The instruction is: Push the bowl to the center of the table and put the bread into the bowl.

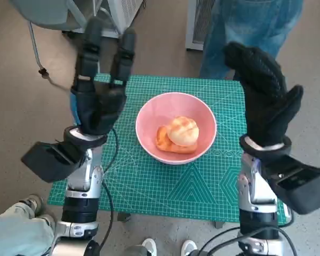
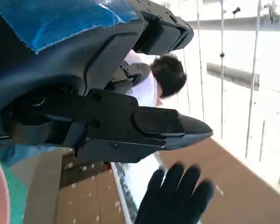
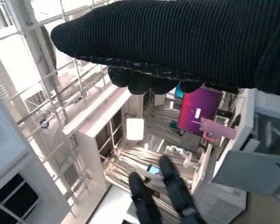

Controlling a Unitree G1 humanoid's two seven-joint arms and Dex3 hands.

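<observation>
Sitting near the middle of the green cutting mat (image 1: 149, 186) on the table, the pink bowl (image 1: 149, 114) contains the bread (image 1: 178, 134). Left hand (image 1: 98, 90) is raised beside the bowl on its own side, fingers extended and apart, grasping nothing. Right hand (image 1: 264, 98) is raised on the opposite side, glove spread flat, likewise holding nothing; neither hand touches the bowl.

both arms raised; left hand (image 1: 98, 101) empty, fingers apart; right hand (image 1: 264, 101) seemingly empty too.
</observation>
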